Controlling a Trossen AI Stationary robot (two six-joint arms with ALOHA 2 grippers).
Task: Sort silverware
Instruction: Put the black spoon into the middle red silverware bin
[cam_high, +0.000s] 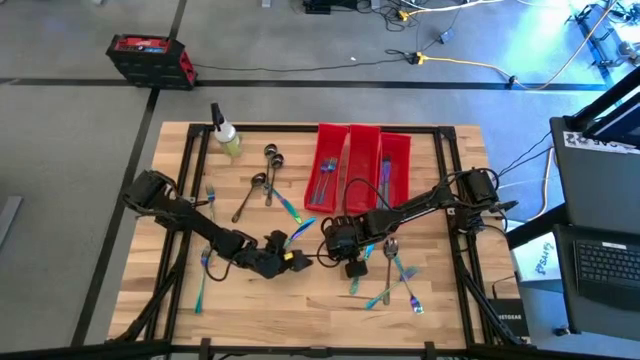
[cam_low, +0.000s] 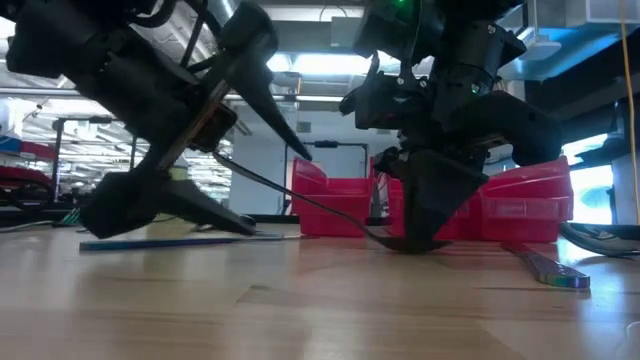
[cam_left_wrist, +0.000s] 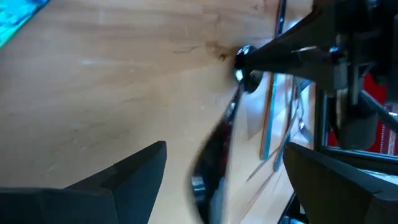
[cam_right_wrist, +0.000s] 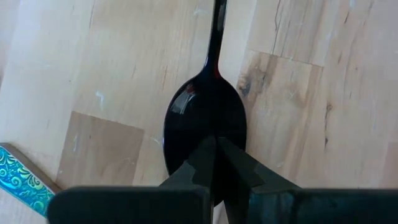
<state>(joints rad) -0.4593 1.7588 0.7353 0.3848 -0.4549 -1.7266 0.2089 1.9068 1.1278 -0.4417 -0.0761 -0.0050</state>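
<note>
Spoon (cam_right_wrist: 205, 127): right hand (cam_right_wrist: 217, 155), fingers together, pins its bowl to the desk (cam_right_wrist: 323, 93); handle runs toward the left hand (cam_left_wrist: 221, 180), fingers apart astride it, nearer

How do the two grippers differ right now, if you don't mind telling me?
The left gripper has its fingers spread wide and holds nothing; the right gripper is pinched shut on the bowl of a dark spoon. The left slants down over the table; the right points steeply down. Both are near the table's middle.
</note>
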